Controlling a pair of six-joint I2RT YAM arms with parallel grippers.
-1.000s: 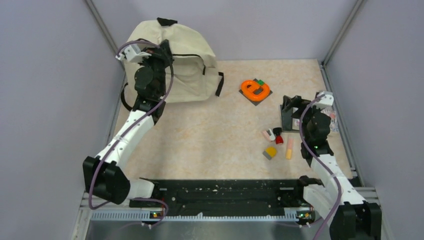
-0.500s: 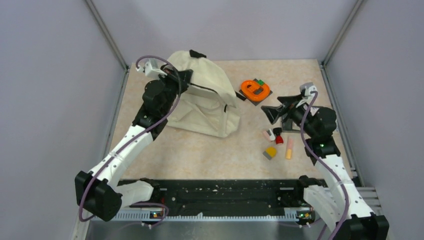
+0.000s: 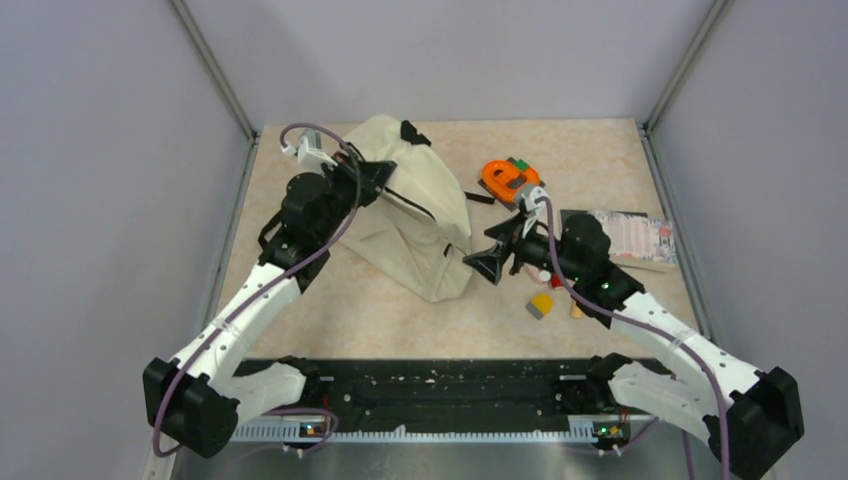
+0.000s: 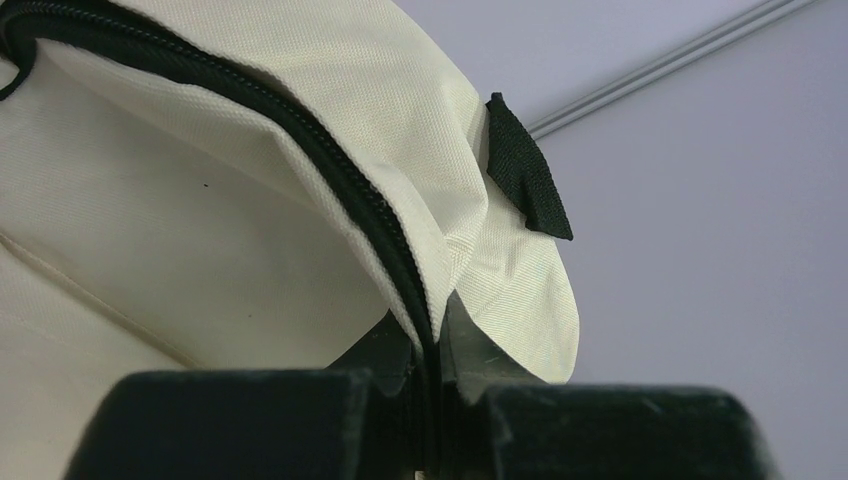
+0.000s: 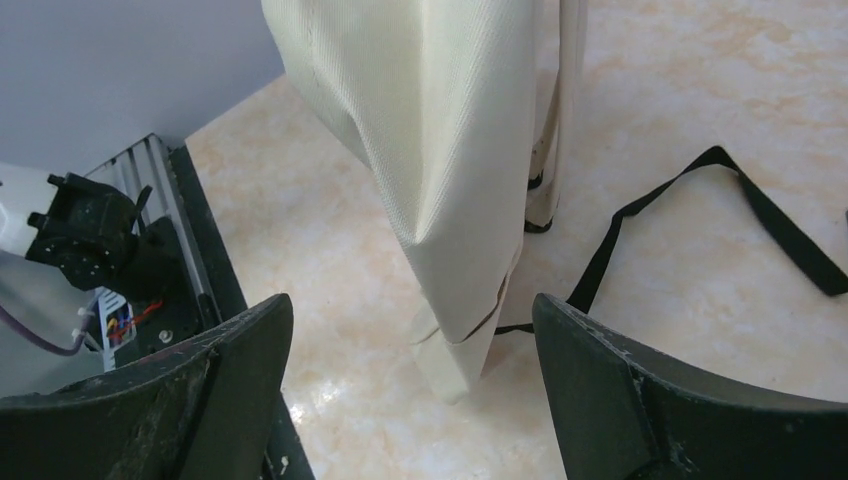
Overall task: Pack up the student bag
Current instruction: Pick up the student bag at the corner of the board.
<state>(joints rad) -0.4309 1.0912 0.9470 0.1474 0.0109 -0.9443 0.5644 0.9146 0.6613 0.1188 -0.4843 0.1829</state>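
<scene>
Cream student bag [image 3: 415, 215] is pinched at its zipper [image 4: 330, 170] by the left tool [image 4: 430, 350], the right tool [image 3: 490, 264] spread wide beside it.

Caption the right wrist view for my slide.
Open right gripper faces a corner of the student bag, its black strap on the table.

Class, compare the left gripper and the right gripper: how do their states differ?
The left gripper is shut, pinching the student bag at its zipper edge; the right gripper is open and grips nothing. The left holds the bag's top; the right faces its lower corner. Both are black and two-fingered.
</scene>
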